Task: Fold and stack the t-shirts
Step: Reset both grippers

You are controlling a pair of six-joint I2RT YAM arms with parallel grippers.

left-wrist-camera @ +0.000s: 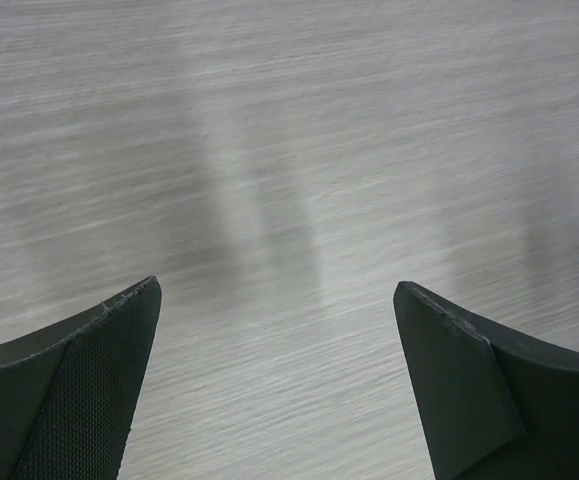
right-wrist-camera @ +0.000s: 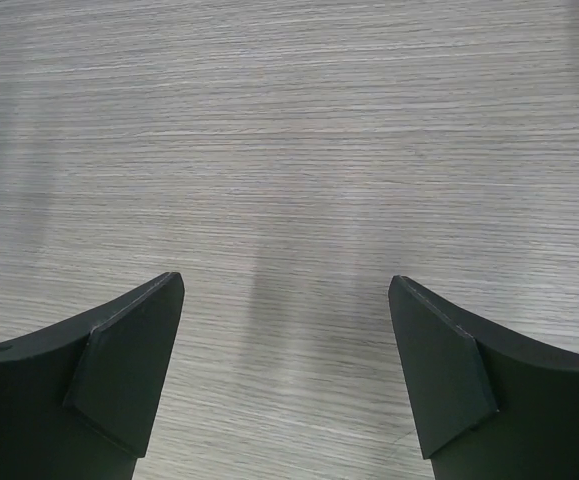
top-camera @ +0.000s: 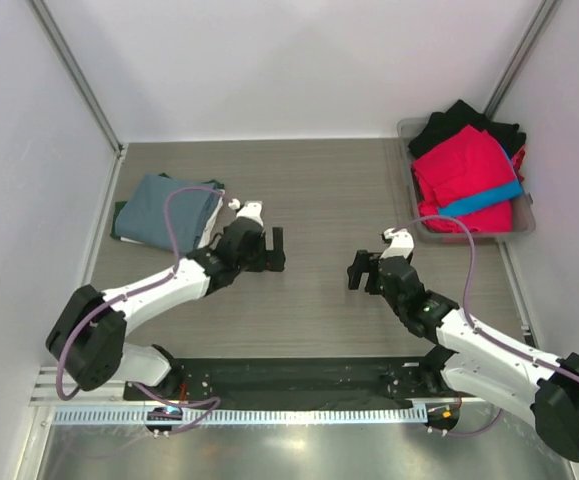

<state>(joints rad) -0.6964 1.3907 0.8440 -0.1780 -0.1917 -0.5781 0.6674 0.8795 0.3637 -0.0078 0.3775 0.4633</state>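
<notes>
While spread above the table (top-camera: 319, 190), both jaws; folded t-shirts (top-camera: 164, 208) far left.

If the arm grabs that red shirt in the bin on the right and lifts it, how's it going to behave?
The red t-shirt lies crumpled in soft folds, so it will probably hang limp and unfurl rather than hold shape. It looks like thin cloth, likely light. The bright blue t-shirt lies against it in the bin, so that may drag along.
</notes>
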